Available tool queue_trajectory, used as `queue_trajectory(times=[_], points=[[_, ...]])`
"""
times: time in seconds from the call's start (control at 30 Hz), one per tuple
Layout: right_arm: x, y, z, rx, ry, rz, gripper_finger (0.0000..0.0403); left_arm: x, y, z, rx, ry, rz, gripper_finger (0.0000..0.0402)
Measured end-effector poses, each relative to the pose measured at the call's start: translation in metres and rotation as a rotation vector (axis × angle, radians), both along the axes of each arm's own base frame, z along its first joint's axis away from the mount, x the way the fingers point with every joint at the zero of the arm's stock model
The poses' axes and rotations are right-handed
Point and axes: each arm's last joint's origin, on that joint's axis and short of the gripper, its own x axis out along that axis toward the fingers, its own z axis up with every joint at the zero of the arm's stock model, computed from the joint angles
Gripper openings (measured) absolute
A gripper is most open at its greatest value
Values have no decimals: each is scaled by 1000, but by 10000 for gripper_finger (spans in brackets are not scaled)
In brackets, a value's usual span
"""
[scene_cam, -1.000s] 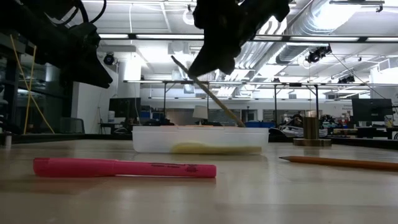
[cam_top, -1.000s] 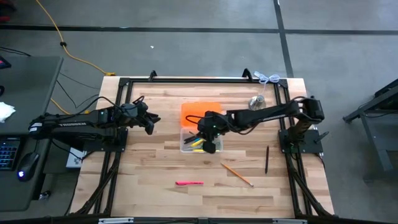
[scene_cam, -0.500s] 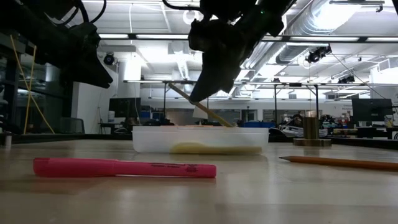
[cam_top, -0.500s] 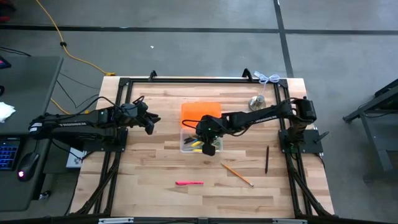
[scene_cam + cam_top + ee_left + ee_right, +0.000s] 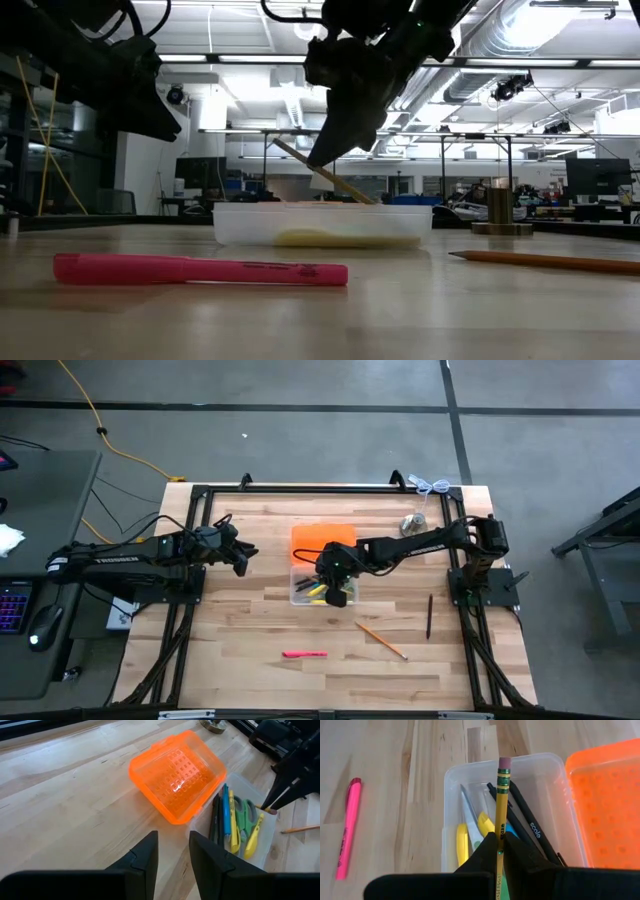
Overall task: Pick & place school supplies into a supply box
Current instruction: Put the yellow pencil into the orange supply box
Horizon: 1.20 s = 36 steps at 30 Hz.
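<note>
— Jaws on the right gripper [image 5: 499, 851]?
— Closed tight on a pencil [image 5: 500, 805], held slanting over the clear box [image 5: 451, 820], eraser end above its contents.
— And the left gripper [image 5: 173, 851]?
— Parted, holding nothing, off to the side of the orange lid [image 5: 175, 775].
— What's left out?
— A pink marker [image 5: 304, 654], another pencil [image 5: 381, 640] and a black pen [image 5: 429, 616] lie on the table [image 5: 250, 630].

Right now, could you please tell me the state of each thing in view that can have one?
Supply box: open, orange lid flipped back.
Right gripper: fingers shut on pencil, over the box.
Left gripper: open, empty, waiting.
Pink marker: lying on table.
Loose pencil: lying on table.
</note>
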Motion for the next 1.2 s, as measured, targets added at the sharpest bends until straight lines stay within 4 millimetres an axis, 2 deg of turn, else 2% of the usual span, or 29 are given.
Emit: queue_trajectory(times=[0.43,0.67,1.1,1.2], points=[[-1,-4,-1,-4,11,-15,0,2,0,3,15,-31,-5,140],[4,-4,-15,6,39,-9,1,2,0,3,17,-29,-6,140],[6,-8,-17,2,28,-32,1,2,0,3,16,-29,-8,140],[8,-9,-24,12,38,-34,1,2,0,3,16,-29,-8,140]])
